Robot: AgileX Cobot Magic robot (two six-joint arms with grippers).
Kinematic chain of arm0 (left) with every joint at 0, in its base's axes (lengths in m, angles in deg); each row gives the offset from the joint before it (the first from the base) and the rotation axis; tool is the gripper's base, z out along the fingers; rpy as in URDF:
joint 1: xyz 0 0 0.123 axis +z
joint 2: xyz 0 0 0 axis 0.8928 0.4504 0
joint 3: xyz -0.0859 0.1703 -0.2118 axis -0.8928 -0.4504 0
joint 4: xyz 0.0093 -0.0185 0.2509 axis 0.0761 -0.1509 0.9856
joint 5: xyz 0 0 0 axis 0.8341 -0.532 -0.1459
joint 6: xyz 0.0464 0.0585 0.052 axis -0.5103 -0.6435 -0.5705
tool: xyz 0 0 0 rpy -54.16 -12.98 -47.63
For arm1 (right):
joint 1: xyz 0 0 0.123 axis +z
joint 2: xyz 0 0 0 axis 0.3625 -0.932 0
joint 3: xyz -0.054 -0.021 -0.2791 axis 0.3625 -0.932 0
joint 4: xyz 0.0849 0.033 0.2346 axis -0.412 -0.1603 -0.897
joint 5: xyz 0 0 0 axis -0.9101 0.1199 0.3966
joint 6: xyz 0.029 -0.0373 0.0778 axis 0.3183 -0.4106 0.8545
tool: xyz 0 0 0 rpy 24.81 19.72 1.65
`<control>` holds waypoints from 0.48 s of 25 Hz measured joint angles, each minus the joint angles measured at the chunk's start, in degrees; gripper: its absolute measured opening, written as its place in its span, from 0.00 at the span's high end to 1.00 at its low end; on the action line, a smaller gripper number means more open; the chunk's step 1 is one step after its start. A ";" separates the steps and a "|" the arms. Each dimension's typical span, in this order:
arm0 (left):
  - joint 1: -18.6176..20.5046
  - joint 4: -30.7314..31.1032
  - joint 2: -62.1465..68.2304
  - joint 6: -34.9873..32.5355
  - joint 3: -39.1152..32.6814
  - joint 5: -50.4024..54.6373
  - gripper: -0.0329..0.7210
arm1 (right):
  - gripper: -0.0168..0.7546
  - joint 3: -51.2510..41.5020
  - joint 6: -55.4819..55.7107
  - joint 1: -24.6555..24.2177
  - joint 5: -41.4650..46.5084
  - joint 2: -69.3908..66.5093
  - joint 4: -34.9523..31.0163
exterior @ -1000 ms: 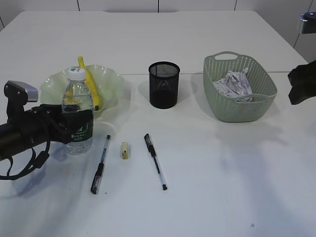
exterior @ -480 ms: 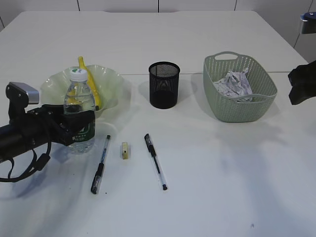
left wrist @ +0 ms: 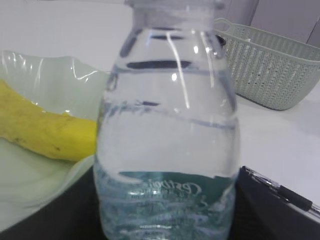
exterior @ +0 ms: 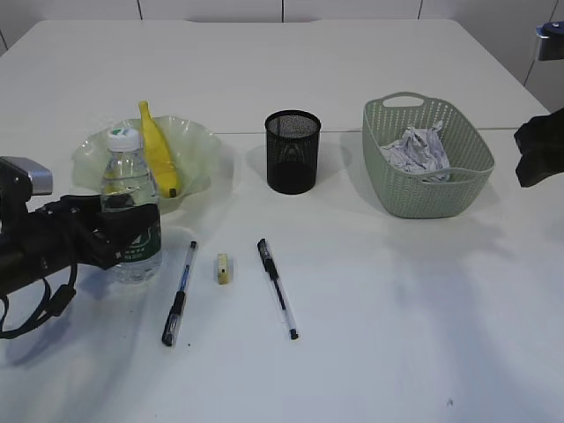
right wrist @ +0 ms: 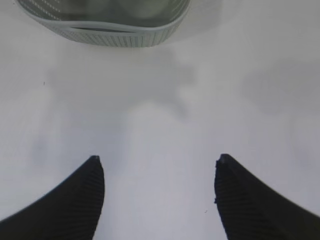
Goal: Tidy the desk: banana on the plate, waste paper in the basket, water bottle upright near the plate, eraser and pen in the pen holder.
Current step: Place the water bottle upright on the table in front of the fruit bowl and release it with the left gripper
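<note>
My left gripper [exterior: 119, 236] is shut on the water bottle [exterior: 130, 211], which stands upright by the front of the green plate [exterior: 198, 145]. The banana [exterior: 157, 154] lies on the plate. In the left wrist view the bottle [left wrist: 167, 125] fills the frame between dark fingers [left wrist: 55, 210], with the banana [left wrist: 40, 127] behind it. The crumpled paper [exterior: 421, 150] lies in the basket [exterior: 458, 189]. The eraser [exterior: 224, 268] and two pens [exterior: 180, 293] [exterior: 277, 287] lie on the table in front of the black mesh pen holder [exterior: 293, 152]. My right gripper [right wrist: 158, 160] is open and empty over bare table.
The basket's rim [right wrist: 105, 30] shows at the top of the right wrist view. The right arm [exterior: 539, 150] hangs at the right edge, beside the basket. A pen [left wrist: 280, 192] lies right of the bottle in the left wrist view.
My left gripper has carried the bottle a little to the left and toward the front. The right arm has not moved.
</note>
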 joint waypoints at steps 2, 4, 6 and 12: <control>0.91 0.57 0.00 0.00 -0.64 -0.54 0.38 | 0.31 0.00 0.00 0.00 0.00 0.00 0.00; 1.22 1.57 0.00 0.00 -1.03 -0.68 0.34 | 0.31 0.00 -0.04 0.00 0.00 0.00 0.00; 1.34 2.30 0.00 -0.04 -1.39 1.34 0.32 | 0.31 0.00 -0.04 0.00 0.00 0.00 0.00; 1.44 3.46 0.58 -1.64 -1.85 4.91 0.29 | 0.31 0.00 -0.04 0.00 0.00 0.00 0.00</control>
